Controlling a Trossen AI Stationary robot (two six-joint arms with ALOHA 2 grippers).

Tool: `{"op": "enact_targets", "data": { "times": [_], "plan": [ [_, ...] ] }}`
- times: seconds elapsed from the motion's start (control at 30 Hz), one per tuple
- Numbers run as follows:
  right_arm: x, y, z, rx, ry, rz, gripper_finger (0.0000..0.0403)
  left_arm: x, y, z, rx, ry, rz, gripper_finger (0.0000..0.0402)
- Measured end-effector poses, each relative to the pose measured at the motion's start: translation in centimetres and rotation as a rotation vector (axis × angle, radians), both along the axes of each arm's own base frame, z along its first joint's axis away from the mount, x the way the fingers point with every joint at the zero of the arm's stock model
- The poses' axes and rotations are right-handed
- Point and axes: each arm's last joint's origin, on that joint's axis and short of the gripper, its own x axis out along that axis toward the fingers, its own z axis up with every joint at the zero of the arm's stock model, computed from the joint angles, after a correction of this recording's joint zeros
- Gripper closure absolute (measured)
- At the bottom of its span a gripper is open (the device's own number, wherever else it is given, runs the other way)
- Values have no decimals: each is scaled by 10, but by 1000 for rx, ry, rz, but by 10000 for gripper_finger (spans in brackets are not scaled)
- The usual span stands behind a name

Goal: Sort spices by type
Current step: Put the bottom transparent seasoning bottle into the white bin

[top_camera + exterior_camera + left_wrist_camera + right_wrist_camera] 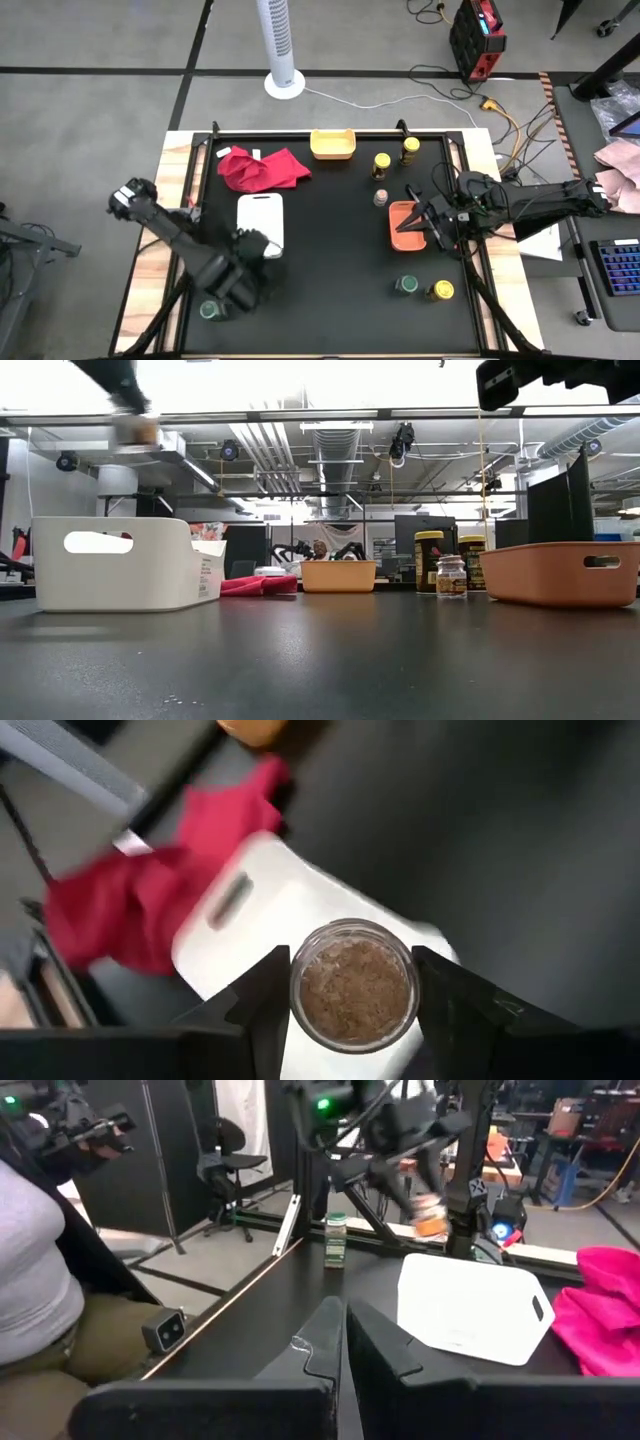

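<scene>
My left gripper [256, 244] is shut on a pinkish-brown spice jar [353, 983] above the near end of the white tray [262, 212]. In the low view that jar [138, 429] shows blurred, high over the tray. My right gripper [343, 1332] is shut and empty, hovering over the orange tray [402, 237]. Two yellow jars [381, 163] [410, 150] and a pinkish-brown jar [380, 197] stand upright beyond the orange tray. A green-lidded jar [405, 286] and a yellow one [440, 290] stand nearer. Another green-lidded jar [210, 310] stands at the near left. My left gripper pinches the jar between its two fingers [262, 1005], one on either side of its round wall [300, 982]. The fingers come from above, pointing down. The jar is lifted clear and hangs over the white tray [250, 910], one round end facing the wrist camera.
A red cloth [262, 168] lies beyond the white tray, and a yellow tray [332, 144] sits at the far edge. The dark mat's middle [335, 250] is bare. A person [40, 1260] sits beyond the table's near edge.
</scene>
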Motion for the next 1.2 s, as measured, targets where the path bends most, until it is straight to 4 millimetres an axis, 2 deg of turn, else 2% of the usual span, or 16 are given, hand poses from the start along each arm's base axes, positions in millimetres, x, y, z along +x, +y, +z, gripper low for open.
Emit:
{"op": "enact_targets", "data": {
  "times": [0.2,0.37,0.6,0.73,0.87,1.2],
  "plan": [
    [0,0,1,53,19,-6,390,2,44,13,-28,7,95,238],
    [0,0,1,78,31,-9,390,-3,69,10,-81,16,148,238],
    [0,0,1,94,38,-10,390,-9,85,-5,-214,-93,157,237],
    [0,0,1,93,37,-10,390,-17,95,-19,-293,-128,324,237],
    [0,0,1,89,35,-10,390,-21,105,-34,-295,-94,392,237],
    [0,0,-1,93,50,-11,390,-6,116,-42,-299,-130,386,237]
  ]
}}
